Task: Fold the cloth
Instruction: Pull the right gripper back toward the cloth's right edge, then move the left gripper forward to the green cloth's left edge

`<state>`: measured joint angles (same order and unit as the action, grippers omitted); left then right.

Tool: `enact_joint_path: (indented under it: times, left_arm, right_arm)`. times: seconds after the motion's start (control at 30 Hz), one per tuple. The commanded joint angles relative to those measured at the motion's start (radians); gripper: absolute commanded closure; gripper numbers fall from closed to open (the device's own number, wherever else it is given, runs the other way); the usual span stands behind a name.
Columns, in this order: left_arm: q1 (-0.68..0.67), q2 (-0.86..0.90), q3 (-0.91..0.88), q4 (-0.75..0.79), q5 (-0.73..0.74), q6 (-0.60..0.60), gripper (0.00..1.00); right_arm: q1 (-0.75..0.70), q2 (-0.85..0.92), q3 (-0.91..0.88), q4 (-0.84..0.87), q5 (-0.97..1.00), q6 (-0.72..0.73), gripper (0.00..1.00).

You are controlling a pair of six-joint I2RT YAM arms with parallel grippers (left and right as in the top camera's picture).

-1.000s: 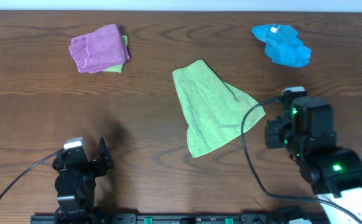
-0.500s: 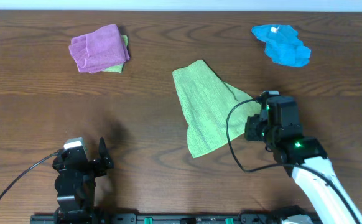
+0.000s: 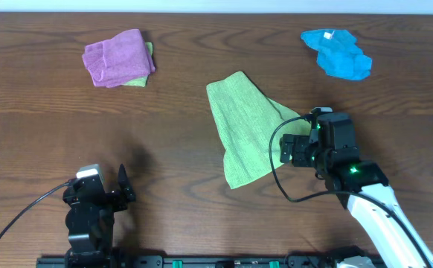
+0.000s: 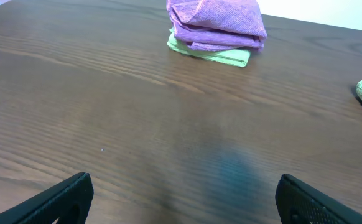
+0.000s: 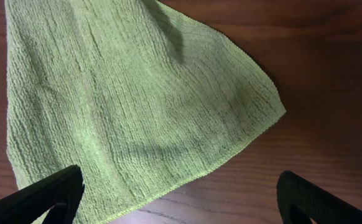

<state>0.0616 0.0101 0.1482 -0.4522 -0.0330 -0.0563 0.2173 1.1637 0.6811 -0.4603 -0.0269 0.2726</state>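
Your cloth (image 3: 250, 130) lies rumpled near the middle of the table (image 3: 164, 134), roughly a wedge: a narrow tip pointing away from you, one corner sticking out to the right, and a lower corner toward the near edge. There is bare wood all round it. The purple-pink cloth (image 3: 118, 56) sits well off at the far left and the blue cloth (image 3: 337, 53) well off at the far right, so neither crowds its hems. The widest open stretch is the left half of the table.

Your right gripper (image 3: 289, 149) hangs over the cloth's right corner with its jaws spread wide and nothing in them. In the right wrist view that corner and its hem lie between the fingers: the left finger is over green terry, the right one over bare wood. Neither pad touches the fabric; both are well above it.

Your left gripper (image 4: 181, 196) is parked near the front edge, jaws wide apart and empty, well apart from the cloth.
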Motion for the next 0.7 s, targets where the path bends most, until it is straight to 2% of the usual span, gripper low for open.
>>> enact_joint_path:
  times: [0.0,0.17,0.27,0.47,0.67]
  left_arm:
    - [-0.003,-0.006,-0.018,-0.004,0.022,-0.012,0.05]
    - [-0.003,-0.006,-0.018,0.008,0.193,-0.033,0.05]
    - [-0.003,-0.006,-0.018,0.039,0.452,-0.037,0.05]
    - [-0.003,-0.006,-0.018,0.072,0.834,-0.037,0.05]
    - [-0.003,-0.006,-0.018,0.091,0.904,-0.059,0.05]
  right_arm:
    - [-0.009,-0.018,0.006,-0.003,0.001,0.000,0.01]
    - [-0.009,-0.054,0.006,0.005,0.048,0.000,0.01]
    - [-0.009,-0.094,0.006,0.013,0.063,0.000,0.01]
    - [-0.008,-0.162,0.006,0.053,0.064,0.000,0.01]
    - [-0.008,-0.200,0.006,0.058,0.052,0.005,0.01]
